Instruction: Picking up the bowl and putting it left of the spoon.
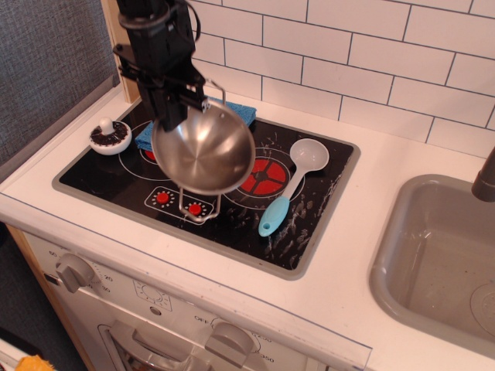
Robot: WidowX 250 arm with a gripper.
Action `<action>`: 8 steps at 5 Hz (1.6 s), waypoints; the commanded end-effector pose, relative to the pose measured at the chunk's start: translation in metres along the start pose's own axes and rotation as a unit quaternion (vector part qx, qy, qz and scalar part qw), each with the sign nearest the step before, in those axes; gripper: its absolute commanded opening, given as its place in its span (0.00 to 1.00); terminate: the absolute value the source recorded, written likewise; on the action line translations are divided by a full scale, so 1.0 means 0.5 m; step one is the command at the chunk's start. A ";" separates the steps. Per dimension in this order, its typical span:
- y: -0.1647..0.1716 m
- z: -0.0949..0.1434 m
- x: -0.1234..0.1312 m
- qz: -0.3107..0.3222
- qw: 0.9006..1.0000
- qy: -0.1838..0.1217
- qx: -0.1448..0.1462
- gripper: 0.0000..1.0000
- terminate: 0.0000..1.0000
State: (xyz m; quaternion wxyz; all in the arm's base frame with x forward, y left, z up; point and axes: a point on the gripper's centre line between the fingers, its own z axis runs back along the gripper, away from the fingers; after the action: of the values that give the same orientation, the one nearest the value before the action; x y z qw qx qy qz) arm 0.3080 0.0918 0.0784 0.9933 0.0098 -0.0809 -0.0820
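The black robot gripper hung over the left half of the black glass toy stovetop, its fingers pinched on the far rim of the round shiny stainless-steel bowl with thin wire loop handles. The exact seat of the pads on the rim was hard to make out — the dark fingers merged with the bowl's shadowed lip — but the bowl was plainly carried, clear of the glass.

The bowl hung just below the fingers and tipped, its hollow turned toward the camera. One wire handle dangled from its lower edge, well below the fingers, over the two small red burner marks. The second handle showed as a thin loop right beside the fingers, on their right.

Behind the fingers, a folded blue cloth lay flat on the stovetop, mostly hidden by the arm and bowl; only its corners showed on either side. To the left of the fingers, and apart from them, sat a small white knobbed round dish on the stovetop's left edge.

To the right of the fingers, past the bowl, lay the plastic ladle-like spoon with a round white scoop and light blue handle — flat on the glass, scoop farther back, handle toward the front. The bowl's right edge overlapped the large red burner ring between bowl and spoon; bowl and spoon did not touch.

Far right of the fingers, a grey sink basin was set into the white counter.
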 end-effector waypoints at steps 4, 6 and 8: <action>-0.053 -0.022 0.000 -0.038 0.999 0.003 0.001 1.00 0.00; -0.021 0.037 0.016 -0.017 0.999 -0.025 0.011 1.00 0.00; 0.005 0.098 -0.001 0.019 0.998 -0.055 0.035 1.00 0.00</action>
State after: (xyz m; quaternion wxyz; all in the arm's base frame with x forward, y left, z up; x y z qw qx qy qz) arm 0.3037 0.0921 0.1090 0.9912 0.0279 -0.1149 -0.0598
